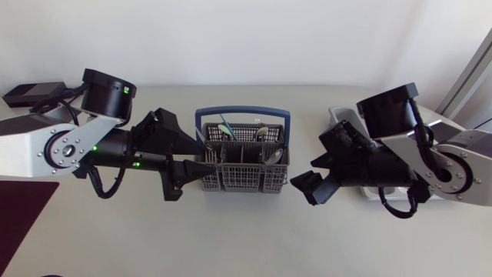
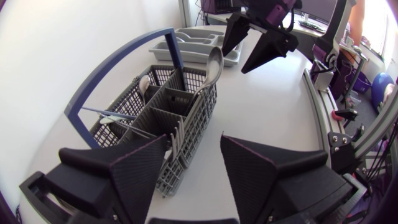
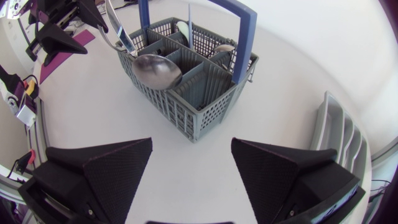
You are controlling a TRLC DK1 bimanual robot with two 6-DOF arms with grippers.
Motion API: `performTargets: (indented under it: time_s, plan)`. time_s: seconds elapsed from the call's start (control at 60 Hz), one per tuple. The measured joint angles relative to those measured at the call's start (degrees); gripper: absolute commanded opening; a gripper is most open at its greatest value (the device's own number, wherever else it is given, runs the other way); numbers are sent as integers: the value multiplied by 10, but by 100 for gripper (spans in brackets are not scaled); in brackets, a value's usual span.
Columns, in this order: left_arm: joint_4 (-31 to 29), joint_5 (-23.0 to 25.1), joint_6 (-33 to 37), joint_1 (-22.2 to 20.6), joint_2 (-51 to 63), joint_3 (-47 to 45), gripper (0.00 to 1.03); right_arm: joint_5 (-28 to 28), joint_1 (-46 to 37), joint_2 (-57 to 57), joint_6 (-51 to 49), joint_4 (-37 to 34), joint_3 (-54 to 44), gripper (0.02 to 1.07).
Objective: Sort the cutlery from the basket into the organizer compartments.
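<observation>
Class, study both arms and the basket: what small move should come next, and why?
Probably ease the right claw forward toward the large spoon, whose bowl sticks up from the grey basket on its side. That claw is open, empty and faces it.

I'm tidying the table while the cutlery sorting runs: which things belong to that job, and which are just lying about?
Part of the job: the basket, the spoon and other cutlery standing in it, the organizer.

Just lying about: the black box at the table's far left corner, the dark red mat at the near left.
</observation>
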Motion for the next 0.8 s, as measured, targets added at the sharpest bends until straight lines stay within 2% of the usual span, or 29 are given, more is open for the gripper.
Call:
performTargets:
  time_s: [0.183,0.333,0.5,0.667,0.8]
  plan:
    - [0,31,4,0,21,12,30,0,0,12,-7,12,-10,94]
    - [0,54,12,3,28,15,24,0,0,18,-9,16,-17,94]
    - [-5,69,26,12,40,30,24,0,0,26,-9,21,-17,94]
    - [-7,73,35,14,56,38,11,-2,0,31,-10,28,-17,94]
    - [-7,73,37,23,60,39,6,-2,0,33,-10,30,-22,94]
